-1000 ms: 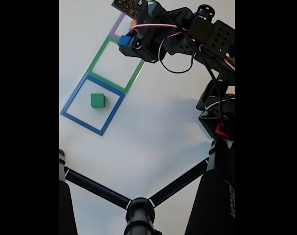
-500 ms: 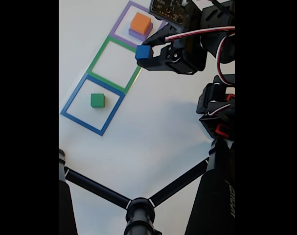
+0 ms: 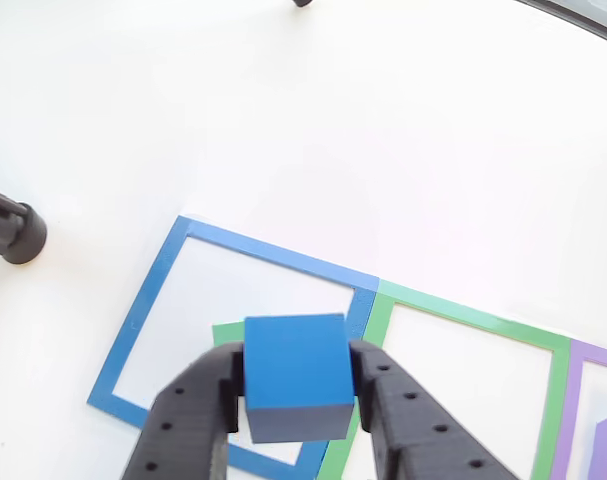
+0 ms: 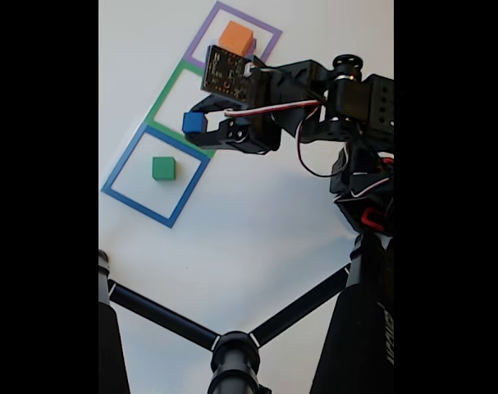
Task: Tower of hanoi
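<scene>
1. Swung over from the purple end toward the blue end in the last second: pincer (image 4: 196, 123) now hanging near the shared edge of the blue outline (image 4: 121, 168) and the green outline (image 4: 162, 94) in the fixed view, where a moment back it sat up beside the purple outline (image 4: 269, 33).
2. Clamped tight on the blue cube (image 4: 194, 122), one finger on each side; same squeeze seen close up in the other view (image 3: 295, 375), cube clear of the desk (image 4: 257, 238).
3. Probably means the smallest block is headed for the stack in the blue square, so a drop onto the green block looks like the next step. Just a guess though.
4. Left to right in the fixed view, square by square:
   - Blue outline, at roughly 7 o'clock from the pincer: holds the green block (image 4: 163, 168), sitting alone, nothing on top yet.
   - Green outline, middle one: no block visible inside, though partly hidden by the arm.
   - Purple outline, at about 1 o'clock from the pincer: holds the orange block (image 4: 235, 37) stacked on the purple block (image 4: 250, 48), only a sliver of purple peeking out.
5. Worth lining up carefully, small cube on a small top face, easy to slide off.
</scene>
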Motion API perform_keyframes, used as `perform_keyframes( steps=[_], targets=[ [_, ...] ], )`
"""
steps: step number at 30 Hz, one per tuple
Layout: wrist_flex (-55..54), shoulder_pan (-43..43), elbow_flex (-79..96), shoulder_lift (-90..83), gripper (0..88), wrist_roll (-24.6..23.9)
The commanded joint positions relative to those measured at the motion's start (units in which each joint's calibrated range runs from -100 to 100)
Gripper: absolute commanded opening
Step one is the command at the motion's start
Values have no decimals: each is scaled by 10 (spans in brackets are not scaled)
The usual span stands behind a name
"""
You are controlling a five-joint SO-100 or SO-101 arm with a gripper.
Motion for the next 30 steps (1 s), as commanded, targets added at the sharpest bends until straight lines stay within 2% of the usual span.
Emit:
perform_keyframes(
  steps=[1, 8, 16, 23, 30],
  targets=[
    [-189, 2, 114, 6, 14, 4],
    [-444, -7, 215, 130, 15, 4],
    [-684, -19, 255, 314, 15, 4],
    [-807, -30, 234, 453, 16, 4],
    [-842, -42, 204, 524, 16, 4]
  ],
)
